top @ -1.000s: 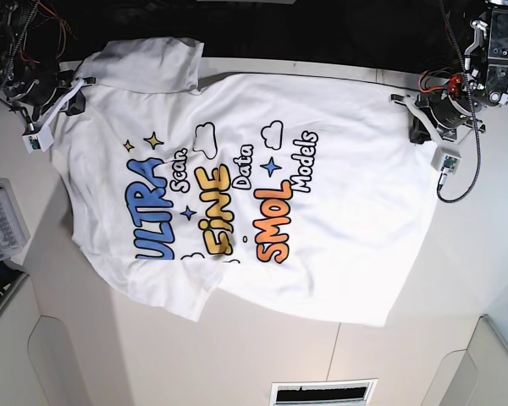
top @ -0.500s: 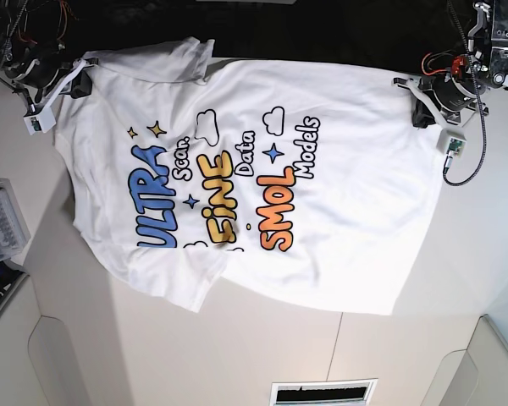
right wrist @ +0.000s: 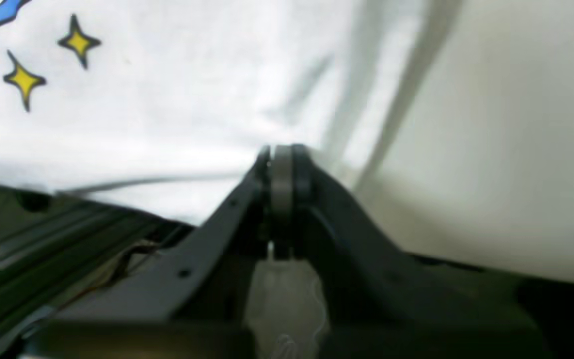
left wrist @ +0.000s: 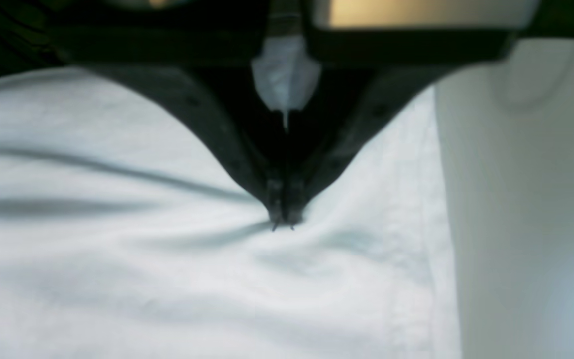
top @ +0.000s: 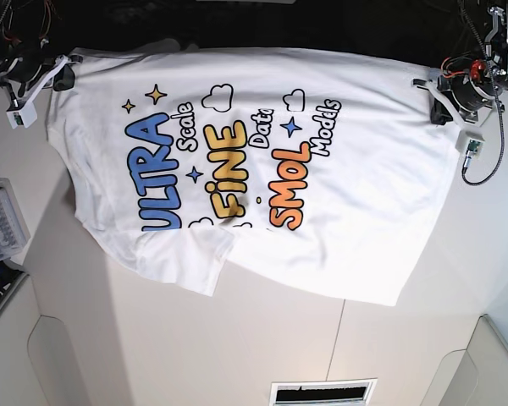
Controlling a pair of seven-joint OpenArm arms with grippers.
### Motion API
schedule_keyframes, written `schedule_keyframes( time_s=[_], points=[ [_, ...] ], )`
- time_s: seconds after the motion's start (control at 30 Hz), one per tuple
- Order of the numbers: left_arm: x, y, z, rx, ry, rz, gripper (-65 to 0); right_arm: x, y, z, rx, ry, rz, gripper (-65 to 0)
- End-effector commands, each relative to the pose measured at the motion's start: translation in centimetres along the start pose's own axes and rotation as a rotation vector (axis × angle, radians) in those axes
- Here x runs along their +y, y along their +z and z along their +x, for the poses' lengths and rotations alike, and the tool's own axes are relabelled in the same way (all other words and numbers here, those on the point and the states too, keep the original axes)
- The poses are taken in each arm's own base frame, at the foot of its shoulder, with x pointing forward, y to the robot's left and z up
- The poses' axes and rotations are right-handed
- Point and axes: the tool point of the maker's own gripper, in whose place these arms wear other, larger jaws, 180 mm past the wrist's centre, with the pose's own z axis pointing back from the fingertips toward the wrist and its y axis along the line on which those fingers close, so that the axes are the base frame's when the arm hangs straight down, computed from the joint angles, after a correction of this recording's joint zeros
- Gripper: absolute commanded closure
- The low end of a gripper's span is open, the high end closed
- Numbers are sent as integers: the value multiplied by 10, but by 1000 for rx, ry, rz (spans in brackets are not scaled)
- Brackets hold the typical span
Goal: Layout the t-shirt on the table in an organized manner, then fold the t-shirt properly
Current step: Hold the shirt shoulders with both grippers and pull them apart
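The white t-shirt (top: 254, 161) lies print-up across the table (top: 178, 347), its blue, yellow and orange lettering sideways in the base view. Its far edge hangs past the table's dark back edge. My left gripper (top: 436, 106) at the base view's right is shut on the t-shirt's hem corner (left wrist: 282, 222), the cloth puckering at the tips. My right gripper (top: 63, 74) at the upper left is shut on the shoulder edge of the t-shirt (right wrist: 279, 154), near two yellow stars (right wrist: 23, 80). One sleeve lies folded under near the front (top: 199, 271).
A small grey tray (top: 0, 224) sits at the table's left edge. Cables and a small white box (top: 472, 148) hang by the left arm. A vent slot (top: 322, 393) lies at the front. Dark space runs behind the table.
Both grippers have pulled the t-shirt toward the table's back edge, stretching it flatter. The far sleeve that lay on top at the back has dropped out of sight.
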Motion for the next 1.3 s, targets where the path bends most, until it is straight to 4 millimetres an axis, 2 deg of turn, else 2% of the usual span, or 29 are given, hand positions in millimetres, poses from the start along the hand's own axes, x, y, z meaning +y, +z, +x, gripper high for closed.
schedule_keyframes(
  time_s=[0.0, 0.13, 0.33, 0.53, 0.77, 0.87, 0.93, 1.07, 1.13, 1.27],
  points=[
    [5, 1, 8, -8, -5, 10, 0, -3, 4, 8, -19, 4, -4, 0],
    [9, -1, 33, -58, -9, 18, 0, -1, 3, 22, -49, 4, 2, 0],
    [12, -2, 60, -114, -11, 25, 0, 17, -6, 41, -107, -17, 38, 0],
    [15, -1, 80, -149, -14, 32, 0, 29, -14, 58, -140, -28, 53, 0],
    [16, -2, 75, -121, -13, 33, 0, 22, -32, 49, -94, -88, 67, 0],
    [17, 1, 88, -188, -11, 33, 0, 23, -34, 48, -92, -106, 82, 0],
    [16, 3, 90, -188, -7, 29, 0, 23, -34, 48, -90, -105, 81, 0],
    [13, 1, 57, 1, -29, 4, 0, 24, -35, 46, -79, -106, 83, 0],
    [11, 2, 48, 30, -33, -12, 0, 25, -34, 50, -89, -108, 90, 0],
    [14, 16, 64, -86, -27, -12, 0, 26, -34, 48, -88, -112, 93, 0]
  ],
)
